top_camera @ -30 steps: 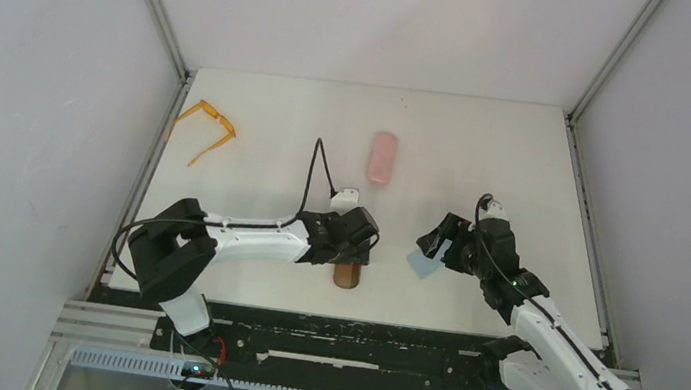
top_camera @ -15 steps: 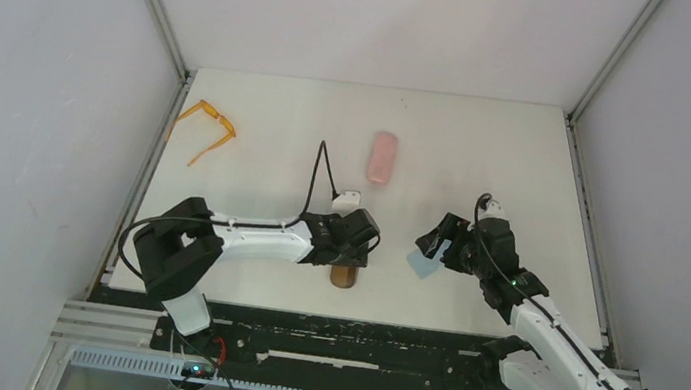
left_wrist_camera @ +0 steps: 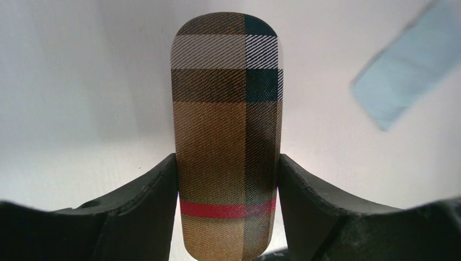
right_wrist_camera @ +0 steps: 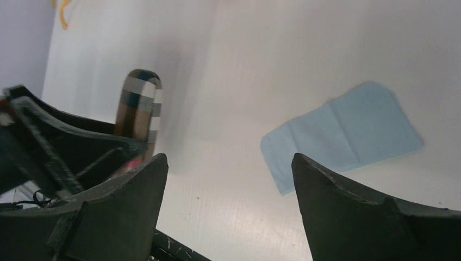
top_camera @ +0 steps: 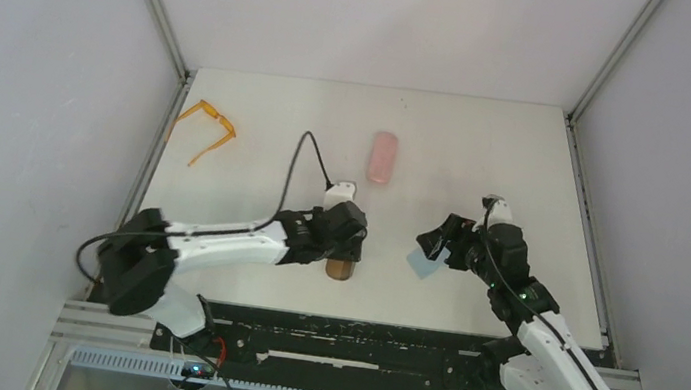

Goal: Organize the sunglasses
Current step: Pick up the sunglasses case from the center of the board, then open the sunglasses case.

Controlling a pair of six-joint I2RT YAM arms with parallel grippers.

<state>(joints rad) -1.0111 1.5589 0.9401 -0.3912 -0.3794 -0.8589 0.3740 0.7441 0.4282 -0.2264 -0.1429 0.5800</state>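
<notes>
Your orange sunglasses (top_camera: pixel 207 128) lie at the far left of the table (top_camera: pixel 508 156), close to its left edge, with their arms unfolded. They are well apart from both grippers, and neither one touches them. From the left gripper (top_camera: pixel 343 245) they lie farther out on the table and well to the left. From the right gripper (top_camera: pixel 441 243) they lie across most of the table's width.

Your left gripper sits near the middle of the table's near edge, over the brown plaid case (top_camera: pixel 340 268). In the left wrist view the case lies lengthwise between the jaws. Both fingers (left_wrist_camera: pixel 147 206) press against its long sides, so the grip is closed on the case at about the case's width. The case's rounded end points away from the wrist, and a red stripe crosses it level with the fingers.

Your right gripper stands wide open with nothing in it. It hangs just beside the light-blue cloth (top_camera: pixel 424 263), which lies flat on the table, and its jaws point toward the left arm. In the right wrist view the cloth shows in the gap between the fingers (right_wrist_camera: pixel 108 217).

The pink case (top_camera: pixel 383 158) lies alone farther out on the table, beyond the left gripper and well to the right of the sunglasses.
</notes>
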